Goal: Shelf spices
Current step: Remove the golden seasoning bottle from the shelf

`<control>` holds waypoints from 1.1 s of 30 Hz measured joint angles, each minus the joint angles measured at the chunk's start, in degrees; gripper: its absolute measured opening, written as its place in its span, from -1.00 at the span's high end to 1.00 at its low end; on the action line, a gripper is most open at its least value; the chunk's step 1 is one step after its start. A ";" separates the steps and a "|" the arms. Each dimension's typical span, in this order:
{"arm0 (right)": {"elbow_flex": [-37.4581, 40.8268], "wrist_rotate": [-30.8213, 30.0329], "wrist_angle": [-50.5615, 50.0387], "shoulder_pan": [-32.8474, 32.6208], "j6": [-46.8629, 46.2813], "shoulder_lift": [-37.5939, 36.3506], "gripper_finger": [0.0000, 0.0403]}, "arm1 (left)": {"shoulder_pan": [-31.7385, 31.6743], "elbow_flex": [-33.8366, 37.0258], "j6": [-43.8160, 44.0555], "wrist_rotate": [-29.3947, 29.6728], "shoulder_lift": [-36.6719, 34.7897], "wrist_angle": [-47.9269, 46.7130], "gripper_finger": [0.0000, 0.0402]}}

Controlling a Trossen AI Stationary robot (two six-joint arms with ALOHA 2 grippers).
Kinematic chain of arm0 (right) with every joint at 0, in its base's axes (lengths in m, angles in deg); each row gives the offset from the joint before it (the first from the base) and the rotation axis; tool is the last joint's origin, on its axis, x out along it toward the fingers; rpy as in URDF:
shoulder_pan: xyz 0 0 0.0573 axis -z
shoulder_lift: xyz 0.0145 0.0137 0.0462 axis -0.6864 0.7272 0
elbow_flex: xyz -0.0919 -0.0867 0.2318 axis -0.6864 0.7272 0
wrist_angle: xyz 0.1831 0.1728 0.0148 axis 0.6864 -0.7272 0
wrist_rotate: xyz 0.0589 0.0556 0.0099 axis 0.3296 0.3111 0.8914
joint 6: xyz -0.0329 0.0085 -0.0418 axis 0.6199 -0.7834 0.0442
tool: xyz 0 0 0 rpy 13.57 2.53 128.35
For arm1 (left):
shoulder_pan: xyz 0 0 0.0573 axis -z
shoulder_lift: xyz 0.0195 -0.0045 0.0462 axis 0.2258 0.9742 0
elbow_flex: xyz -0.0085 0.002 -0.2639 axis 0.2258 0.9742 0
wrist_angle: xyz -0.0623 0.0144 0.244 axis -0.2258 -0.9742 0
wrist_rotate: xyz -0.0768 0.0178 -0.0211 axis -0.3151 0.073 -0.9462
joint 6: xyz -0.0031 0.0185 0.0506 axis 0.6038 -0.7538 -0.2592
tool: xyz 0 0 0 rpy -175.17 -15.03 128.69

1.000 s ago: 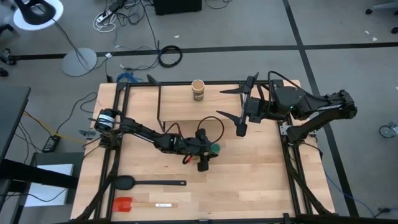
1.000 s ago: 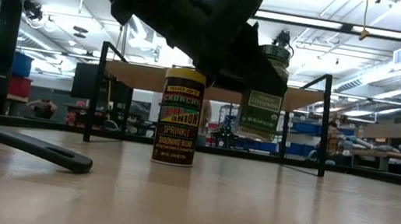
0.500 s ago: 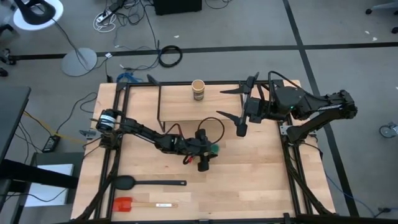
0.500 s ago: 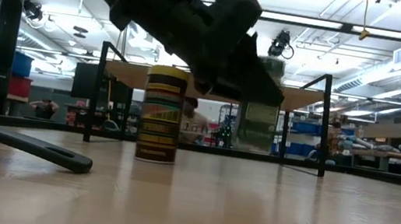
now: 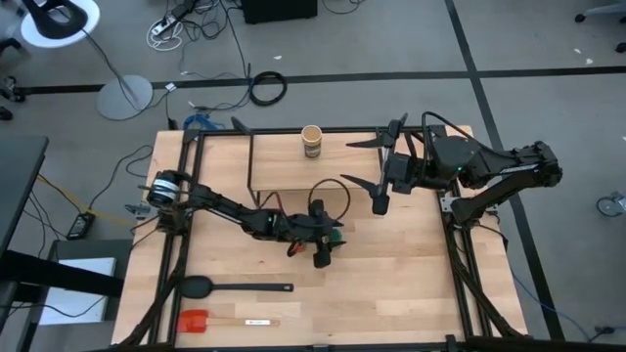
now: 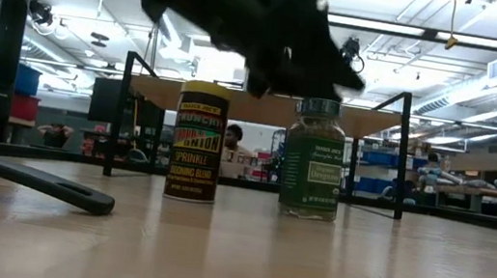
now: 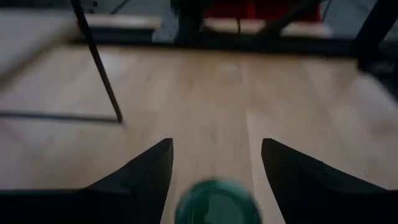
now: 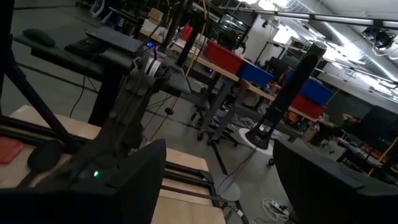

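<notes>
Left hand point(image 7: 214, 163) spread above green-lidded jar point(image 6: 314, 158), right hand point(image 5: 383, 166) wide, raised

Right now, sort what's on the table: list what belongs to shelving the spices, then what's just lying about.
Belongs to the job:
- green-lidded jar, standing on the table
- yellow-lidded jar, standing beside it
- tan-topped jar, on the shelf
- shelf

Just lying about:
- black spoon
- red spatula
</notes>
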 joint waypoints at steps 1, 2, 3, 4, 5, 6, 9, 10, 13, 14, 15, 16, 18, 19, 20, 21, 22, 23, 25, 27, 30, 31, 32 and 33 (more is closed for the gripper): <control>0.00 0.00 0.03 -0.10 0.01 0.00 -0.46 | 0.00 -0.03 -0.16 0.05 -0.81 0.21 -0.24; 0.00 0.00 0.00 -0.17 0.02 0.00 -0.46 | 0.00 -0.03 -0.57 0.29 -1.70 0.01 -0.25; 0.00 0.00 -0.01 -0.27 0.02 0.00 -0.46 | 0.00 -0.03 -1.24 0.60 -2.55 -0.18 -0.25; 0.00 0.00 -0.01 -0.33 0.04 0.00 -0.46 | 0.00 -0.03 -1.62 0.76 -3.65 -0.39 -0.25; 0.00 0.00 -0.04 -0.33 0.04 0.00 -0.46 | 0.00 -0.03 -2.06 1.14 -4.72 -0.99 -0.25; 0.00 0.02 -0.01 -0.33 0.04 0.00 -0.46 | 0.00 -0.03 -2.88 1.85 -5.79 -1.20 -0.25; 0.00 0.00 -0.40 -0.33 0.07 0.00 -0.46 | -0.02 -0.05 -5.61 4.75 -9.91 -5.45 -0.25; 0.00 0.01 -0.68 -0.33 0.07 0.00 -0.46 | -0.15 -0.03 -6.12 5.23 -11.40 -6.92 -0.25; 0.00 0.02 -2.36 -0.13 -0.37 0.00 -0.46 | -0.93 0.74 -7.43 6.19 -16.34 -9.74 -0.25; 0.00 0.04 -3.08 -0.02 -0.48 0.02 -0.46 | -1.29 1.22 -7.61 7.30 -18.18 -10.52 -0.25; 0.00 0.07 -3.64 0.12 -0.89 0.02 -0.46 | -1.80 1.66 -7.79 8.44 -19.90 -11.25 -0.25; 0.00 0.07 -3.76 0.26 -1.45 0.02 -0.46 | -2.39 2.14 -8.08 9.39 -21.85 -12.22 -0.25; 0.00 0.04 -4.33 0.68 -2.81 0.02 -0.46 | -4.13 3.16 -8.61 11.70 -24.84 -14.59 -0.25; 0.00 0.04 -4.44 0.83 -3.22 0.04 -0.46 | -5.11 3.76 -8.62 12.23 -26.27 -15.59 -0.25; 0.01 0.04 -4.74 1.04 -3.26 0.04 -0.46 | -6.29 4.41 -8.59 12.71 -27.29 -16.43 -0.25; 0.02 0.04 -4.64 1.16 -3.36 0.05 -0.46 | -7.55 4.91 -8.55 12.81 -28.26 -16.74 -0.26; 0.02 0.02 -4.78 1.18 -3.41 0.07 -0.46 | -8.60 5.52 -8.14 12.81 -29.10 -16.79 -0.28; 0.02 0.02 -4.95 1.18 -3.43 0.07 -0.46 | -9.79 6.12 -7.58 12.81 -29.65 -16.89 -0.30; 0.02 0.04 -5.03 1.18 -3.45 0.07 -0.46 | -11.69 6.85 -7.08 12.88 -30.15 -17.55 -0.35; 0.02 0.05 -5.06 1.13 -3.76 0.08 -0.46 | -13.03 6.97 -6.39 12.88 -30.13 -18.80 -0.42; 0.02 0.04 -5.26 1.13 -3.98 0.09 -0.46 | -14.50 7.01 -6.19 13.80 -29.73 -19.11 -0.54; 0.02 0.04 -5.52 1.14 -3.98 0.09 -0.46 | -14.98 7.01 -6.19 14.32 -29.53 -19.13 -0.58; 0.02 0.04 -5.65 1.16 -3.98 0.09 -0.46 | -15.52 7.01 -6.19 14.38 -29.35 -19.59 -0.62; 0.02 0.04 -5.64 1.16 -3.98 0.09 -0.46 | -15.99 7.05 -6.16 14.41 -29.12 -19.86 -0.65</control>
